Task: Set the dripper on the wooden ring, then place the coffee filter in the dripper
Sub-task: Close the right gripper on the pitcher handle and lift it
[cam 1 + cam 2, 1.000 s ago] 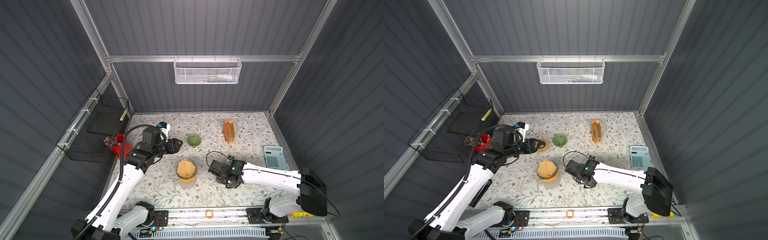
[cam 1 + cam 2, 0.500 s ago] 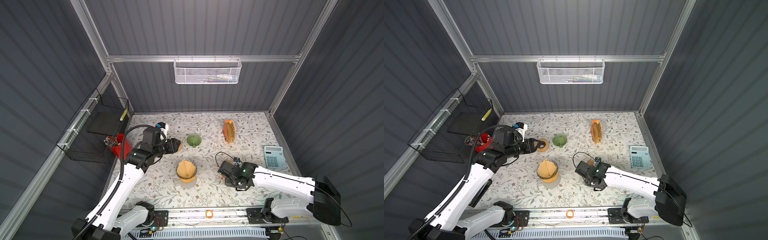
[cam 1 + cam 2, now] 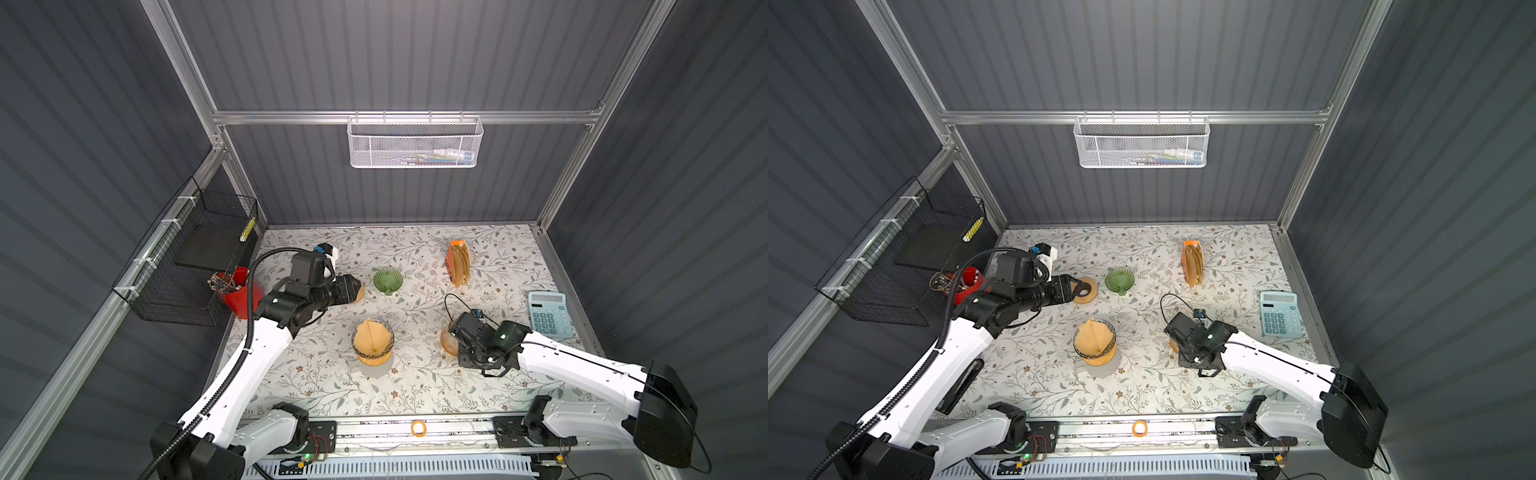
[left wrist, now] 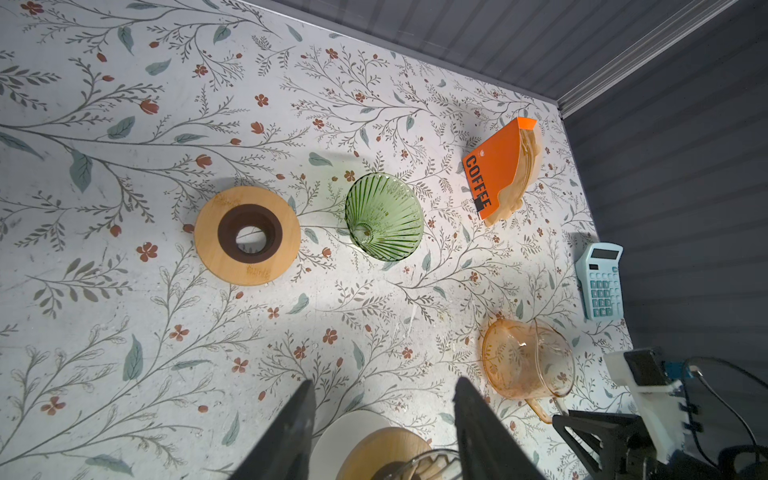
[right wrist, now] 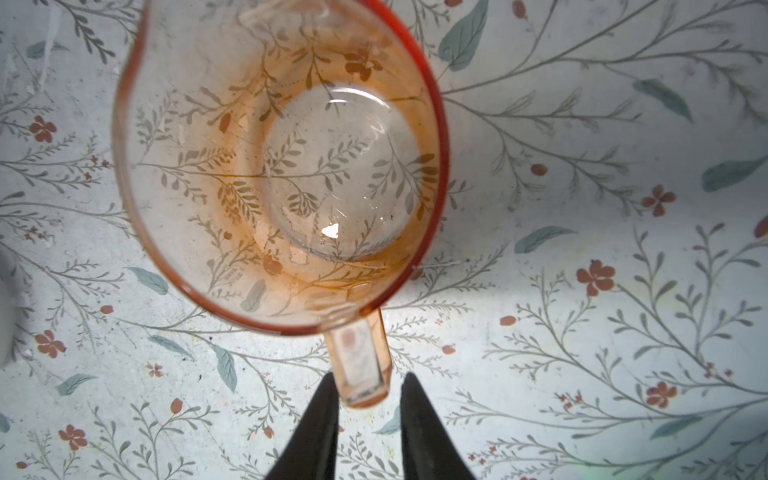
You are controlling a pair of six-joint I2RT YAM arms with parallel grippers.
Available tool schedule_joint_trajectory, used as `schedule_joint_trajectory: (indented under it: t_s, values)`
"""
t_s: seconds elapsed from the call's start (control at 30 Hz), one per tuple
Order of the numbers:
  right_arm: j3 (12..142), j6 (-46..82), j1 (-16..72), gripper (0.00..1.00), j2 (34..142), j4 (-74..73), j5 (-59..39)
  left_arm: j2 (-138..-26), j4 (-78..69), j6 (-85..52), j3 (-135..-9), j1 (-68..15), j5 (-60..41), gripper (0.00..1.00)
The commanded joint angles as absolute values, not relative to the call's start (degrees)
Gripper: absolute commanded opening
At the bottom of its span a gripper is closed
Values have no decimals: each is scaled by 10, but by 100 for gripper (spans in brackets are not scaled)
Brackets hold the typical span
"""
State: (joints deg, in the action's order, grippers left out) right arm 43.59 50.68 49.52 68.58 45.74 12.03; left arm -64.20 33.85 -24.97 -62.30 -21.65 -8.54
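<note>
**Right pincer** (image 5: 370, 377): jaws narrow, set astride the handle (image 5: 362, 361) of an orange-tinted glass server (image 5: 282, 166). One jaw lies against the handle, and a sliver of worktop (image 5: 582, 332) shows beside the other. A firm grip is not confirmed. The server stands upright on the worktop.

**Left pincer** (image 4: 384, 384): jaws wide, nothing between them, held above the worktop. In a top view it sits close by a wooden collar (image 3: 1086, 291). The collar lies flat, just beside a green glass dripper (image 4: 384, 218).

**Coffee filter** (image 3: 371, 336): seated inside the clear dripper (image 3: 374, 358), with the paper rising above the rim. In both top views this dripper stands at front centre, between the two arms and apart from both pincers.

**Far side:** an orange filter holder (image 3: 457, 262) marked COFFEE, carrying further filters.

**Right edge:** a calculator (image 3: 548, 313), near the server but not touching it.
</note>
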Motion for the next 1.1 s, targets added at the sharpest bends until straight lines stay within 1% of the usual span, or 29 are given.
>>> schedule_joint_trajectory:
  t_s: [0.0, 0.37, 0.7, 0.8, 0.97, 1.07]
  values:
    - [426, 448, 488, 28, 683, 437, 112, -649, 348, -258, -640, -213, -84, 54]
    - [426, 394, 468, 26, 695, 412, 114, -665, 353, -261, -646, -213, -86, 53]
    - [429, 388, 468, 24, 714, 415, 97, -666, 351, -261, -639, -213, -87, 53]
    - [431, 387, 468, 21, 713, 417, 99, -664, 351, -260, -637, -213, -87, 53]
    - [437, 381, 468, 13, 717, 427, 104, -659, 352, -260, -636, -213, -87, 53]
    - [443, 376, 468, 11, 719, 431, 107, -656, 352, -260, -634, -213, -86, 53]
